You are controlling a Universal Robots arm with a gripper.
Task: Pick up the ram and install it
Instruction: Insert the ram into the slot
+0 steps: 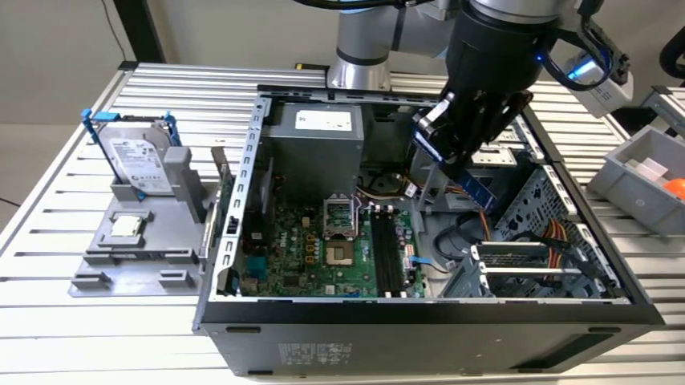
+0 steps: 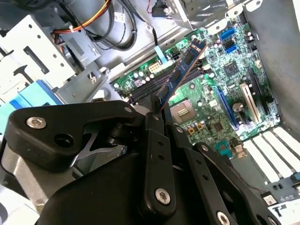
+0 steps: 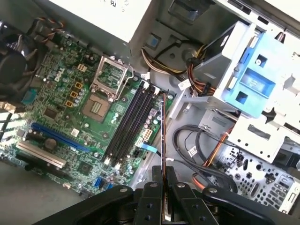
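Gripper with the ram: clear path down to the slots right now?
Probably yes. The gripper holds the ram above the open case. The slots look empty, and the cables lie beside them, not across.

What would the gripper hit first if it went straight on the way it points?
Probably the motherboard beside the black memory slots, the ram in the gripper touching first; depth is unclear.

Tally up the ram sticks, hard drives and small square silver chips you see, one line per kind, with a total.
Ram: 1, held in the gripper
Hard drive: 1, upright on the grey stand
Square silver chip: 1, on the same stand
Total: 3
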